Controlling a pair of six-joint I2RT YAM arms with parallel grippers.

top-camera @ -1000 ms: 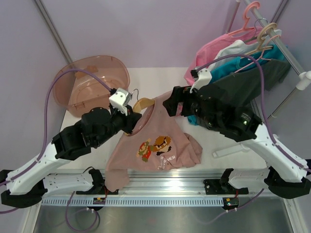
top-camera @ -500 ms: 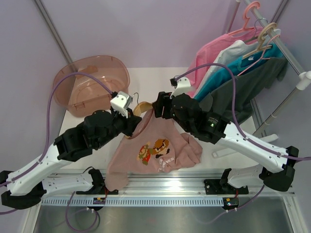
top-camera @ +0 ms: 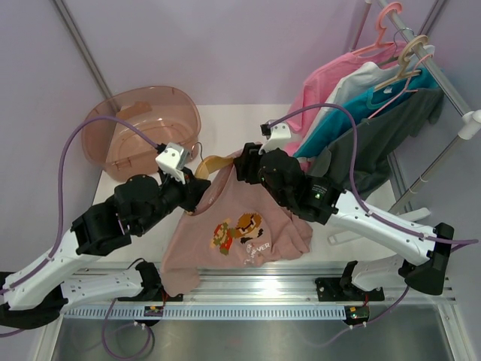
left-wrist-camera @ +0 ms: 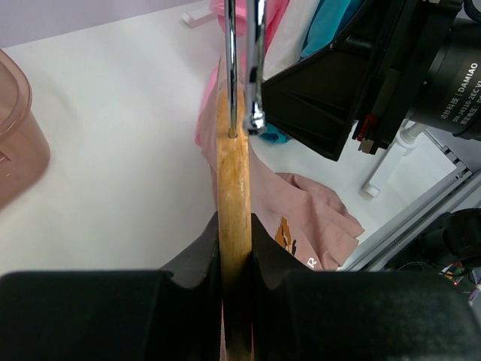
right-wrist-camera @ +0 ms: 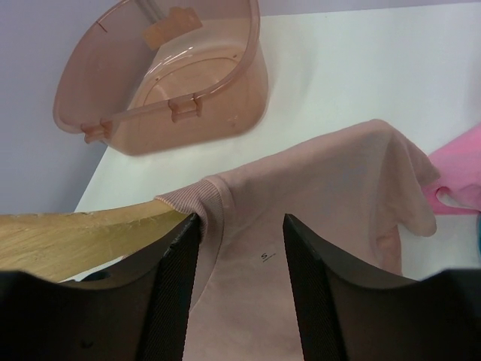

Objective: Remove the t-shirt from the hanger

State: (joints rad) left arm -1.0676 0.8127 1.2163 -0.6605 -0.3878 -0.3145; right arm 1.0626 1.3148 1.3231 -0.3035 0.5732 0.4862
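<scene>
Two-arm set-up at a white worktop. The left hand is closed narrowly on the edge-on body of the large light-brown wooden hanger, one black finger pressed to each face. The silver metal hook rises from the hanger's top just beyond the fingers.

The right hand stands partly apart, with a clear gap between its two black fingers. The ribbed neckline of the dusty-pink short-sleeved t-shirt lies in that gap. One pointed wooden end of the hanger reaches the left-side finger, and whether finger and wood touch cannot be told.

From above, the t-shirt hangs from the hanger between the left hand and the right hand. Its hem spreads toward the near worktop edge. A translucent brown-pink plastic tub sits at the far left.

Legible writing: "DAMIAO" on the right arm's casing, a small "S" by the neck, and letters ending "VER" under the pixel-art chest print.
</scene>
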